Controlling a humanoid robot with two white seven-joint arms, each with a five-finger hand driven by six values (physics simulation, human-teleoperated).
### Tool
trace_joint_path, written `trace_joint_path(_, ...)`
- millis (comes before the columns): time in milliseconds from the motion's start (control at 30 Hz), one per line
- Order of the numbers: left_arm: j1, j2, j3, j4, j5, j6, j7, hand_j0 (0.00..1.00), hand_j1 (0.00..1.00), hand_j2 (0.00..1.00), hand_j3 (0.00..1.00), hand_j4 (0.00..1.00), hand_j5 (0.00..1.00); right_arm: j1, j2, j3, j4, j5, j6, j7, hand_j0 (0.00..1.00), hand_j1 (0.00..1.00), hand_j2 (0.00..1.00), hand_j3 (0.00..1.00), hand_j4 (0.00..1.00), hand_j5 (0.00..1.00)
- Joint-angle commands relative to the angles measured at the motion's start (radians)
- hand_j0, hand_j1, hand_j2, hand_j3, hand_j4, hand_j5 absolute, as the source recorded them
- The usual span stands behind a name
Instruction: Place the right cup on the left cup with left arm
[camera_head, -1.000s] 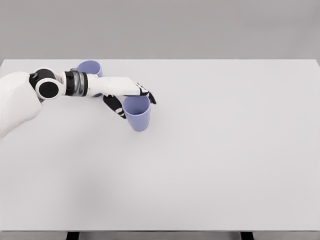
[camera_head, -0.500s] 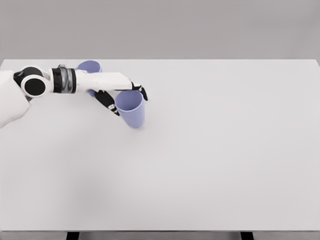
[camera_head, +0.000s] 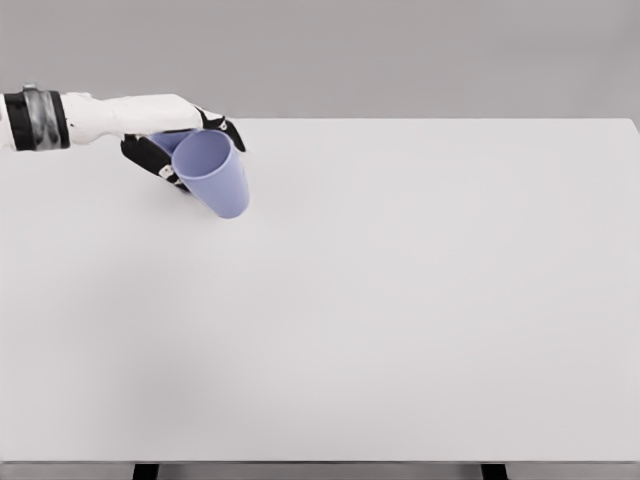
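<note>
My left hand (camera_head: 190, 150) is shut on a lilac cup (camera_head: 215, 175), holding it near its rim and lifted above the table. The cup is tilted, its mouth facing up and to the left, its base pointing down to the right. Behind the hand a sliver of the second lilac cup (camera_head: 168, 141) shows at the far left of the table, mostly hidden by the fingers and the held cup. The left arm (camera_head: 90, 112) comes in from the left edge, high in the picture. The right arm is out of view.
The white table (camera_head: 400, 300) fills the view, its back edge running across behind the cups. Two dark table legs show at the bottom edge.
The left hand has lifted the cup off the table and carried it up and to the left, over the second cup. The cup has tilted more.
</note>
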Motion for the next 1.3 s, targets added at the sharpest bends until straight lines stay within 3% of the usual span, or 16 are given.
trace_joint_path(0, 0.000, 0.025, -0.001, -0.011, 0.018, 0.002, 0.001, 0.60, 0.60, 0.60, 0.60, 0.60, 0.60, 0.002, 0.000, 0.000, 0.000, 0.000, 0.000, -0.001, 1.00, 1.00, 1.00, 1.00, 1.00, 1.00)
trace_joint_path(400, -0.017, 0.038, 0.001, 0.003, 0.029, 0.002, -0.001, 0.60, 0.60, 0.60, 0.60, 0.60, 0.60, 0.000, 0.000, 0.000, 0.000, 0.000, 0.000, 0.000, 1.00, 1.00, 1.00, 1.00, 1.00, 1.00)
trace_joint_path(700, -0.051, 0.038, 0.001, 0.075, 0.029, 0.002, -0.001, 0.60, 0.60, 0.60, 0.60, 0.60, 0.60, 0.000, 0.000, 0.000, 0.000, 0.000, 0.000, 0.000, 1.00, 1.00, 1.00, 1.00, 1.00, 1.00)
trace_joint_path(900, -0.087, 0.044, -0.004, 0.080, 0.037, 0.002, -0.001, 0.60, 0.60, 0.60, 0.60, 0.60, 0.60, 0.000, 0.000, 0.000, 0.000, 0.000, 0.000, 0.000, 1.00, 1.00, 1.00, 1.00, 1.00, 1.00)
trace_joint_path(1267, -0.123, 0.032, -0.007, 0.198, 0.038, 0.002, -0.004, 0.61, 0.61, 0.61, 0.61, 0.61, 0.61, 0.000, 0.000, 0.000, 0.000, 0.000, 0.000, 0.000, 1.00, 1.00, 1.00, 1.00, 1.00, 1.00)
